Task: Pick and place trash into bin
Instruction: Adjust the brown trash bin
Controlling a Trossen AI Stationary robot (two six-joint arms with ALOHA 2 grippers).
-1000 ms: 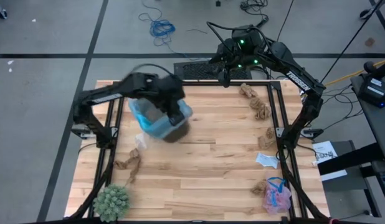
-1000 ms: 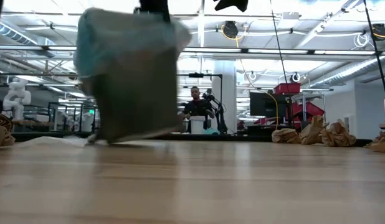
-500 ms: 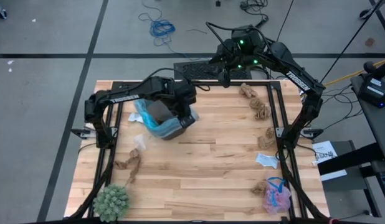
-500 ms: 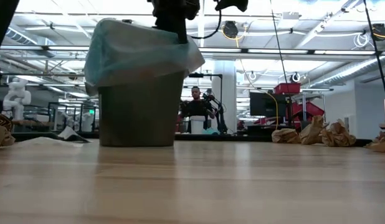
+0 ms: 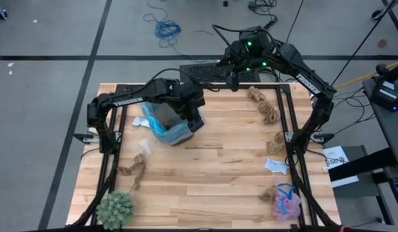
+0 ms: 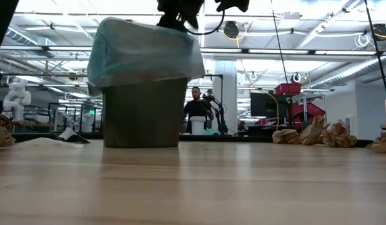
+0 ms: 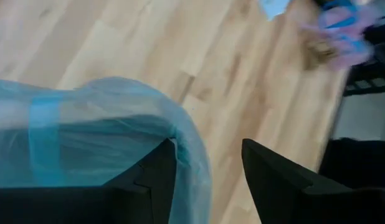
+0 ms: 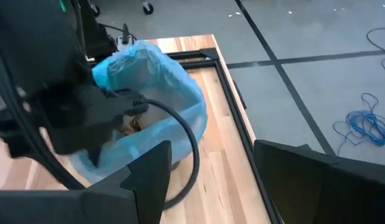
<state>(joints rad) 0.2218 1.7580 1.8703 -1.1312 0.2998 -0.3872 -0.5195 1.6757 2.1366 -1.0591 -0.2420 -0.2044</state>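
The bin [image 5: 168, 126], a dark wastebasket lined with a light-blue bag, stands upright on its base [image 6: 142, 142] on the far left part of the table. My left gripper [image 7: 208, 180] is open at the bin's right rim [image 5: 194, 121], with the bag's edge [image 7: 191, 155] between its fingers. My right gripper [image 8: 208, 180] hangs open above the table's far edge [image 5: 234, 80]. Trash lies around: brown paper wads [image 5: 270, 115] [image 5: 133, 171], white paper [image 5: 275, 166] and a pink mesh puff [image 5: 286, 203]. My left gripper comes down on the bin's right rim from above, its two fingers apart on either side of the bag's folded-over edge [image 7: 191, 155]. One finger [image 7: 158, 177] stands right beside the plastic, and I cannot tell whether it touches it. The bin rests on the table by itself.
A round green spiky plant [image 5: 115, 209] sits at the near left corner. A black frame [image 5: 286, 116] runs along both table sides. Bare wood [image 5: 212, 167] lies in the middle and near part. A person stands far behind the table [image 6: 196, 109].
The bin, tilted and lifted off the table a second ago, has come down a little to the right and now stands upright on its base. My left gripper came down with it and has since opened at the rim.
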